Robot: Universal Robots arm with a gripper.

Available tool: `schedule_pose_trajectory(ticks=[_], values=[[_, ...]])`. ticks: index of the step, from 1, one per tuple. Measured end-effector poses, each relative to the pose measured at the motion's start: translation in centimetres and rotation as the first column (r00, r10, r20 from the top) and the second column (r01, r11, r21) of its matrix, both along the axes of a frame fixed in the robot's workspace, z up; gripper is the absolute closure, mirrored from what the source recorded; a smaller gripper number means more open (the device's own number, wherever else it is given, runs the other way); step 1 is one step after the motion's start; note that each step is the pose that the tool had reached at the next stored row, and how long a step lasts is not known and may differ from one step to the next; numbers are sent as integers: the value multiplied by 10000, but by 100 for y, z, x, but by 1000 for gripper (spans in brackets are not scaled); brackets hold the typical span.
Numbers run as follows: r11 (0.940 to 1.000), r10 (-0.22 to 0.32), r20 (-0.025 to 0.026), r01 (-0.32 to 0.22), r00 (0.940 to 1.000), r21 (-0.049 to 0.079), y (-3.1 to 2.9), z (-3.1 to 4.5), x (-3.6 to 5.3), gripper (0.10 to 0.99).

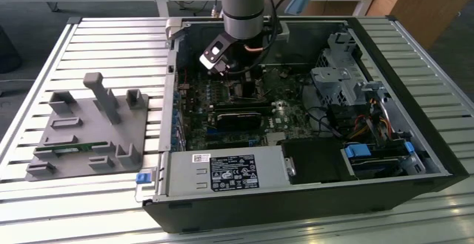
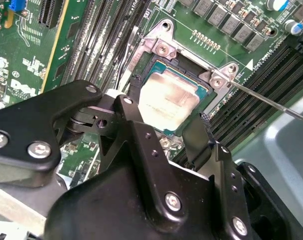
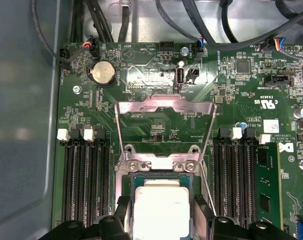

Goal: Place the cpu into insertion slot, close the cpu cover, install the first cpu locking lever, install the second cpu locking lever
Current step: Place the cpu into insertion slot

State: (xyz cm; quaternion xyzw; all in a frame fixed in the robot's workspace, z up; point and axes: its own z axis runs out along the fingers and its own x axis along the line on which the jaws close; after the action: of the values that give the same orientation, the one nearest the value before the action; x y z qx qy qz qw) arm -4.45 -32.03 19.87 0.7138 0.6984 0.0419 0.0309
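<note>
The cpu (image 3: pixel 161 207), a flat square chip with a silver top, lies in the insertion slot (image 3: pixel 159 164) on the green board; its top also catches the light in the second wrist view (image 2: pixel 169 102). My gripper (image 3: pixel 161 214) straddles it, black fingers (image 2: pixel 204 125) open on either side. The cpu cover (image 3: pixel 164 106), a thin silver frame, is swung open and stands raised beyond the socket. Two thin wire levers (image 3: pixel 208 135) stand raised beside it; one lever (image 2: pixel 271 102) crosses the memory slots. In the exterior view the gripper (image 1: pixel 238 86) is low inside the open computer case.
Long black memory slots (image 3: pixel 84 175) flank the socket on both sides. A coin battery (image 3: pixel 103 73) and dark cables (image 3: pixel 206 20) sit beyond the cover. Outside the case, a grey fixture plate (image 1: pixel 89 127) lies at the exterior view's left; a drive cage (image 1: pixel 337 83) stands at its right.
</note>
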Motion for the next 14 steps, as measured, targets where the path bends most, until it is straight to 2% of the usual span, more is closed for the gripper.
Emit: schedule_pose_trajectory(ticks=[5, 6, 7, 10, 11, 12, 13, 14], values=[[10000, 0, -34, 0, 10000, 0, 0, 69, 3, 490], [10000, 0, -76, 0, 10000, 0, 0, 89, 9, 616], [10000, -1, -106, 1, 9999, 0, 0, 98, 13, 616], [10000, -1, -193, 1, 9998, 0, 0, 120, 25, 792], [10000, -1, -226, 1, 9997, 0, 0, 127, 30, 792], [10000, -1, -261, 1, 9997, 1, 0, 133, 35, 851], [10000, 0, -288, 0, 9996, 0, 0, 140, 38, 851], [10000, -1, -314, 1, 9995, 0, 0, 146, 41, 910]])
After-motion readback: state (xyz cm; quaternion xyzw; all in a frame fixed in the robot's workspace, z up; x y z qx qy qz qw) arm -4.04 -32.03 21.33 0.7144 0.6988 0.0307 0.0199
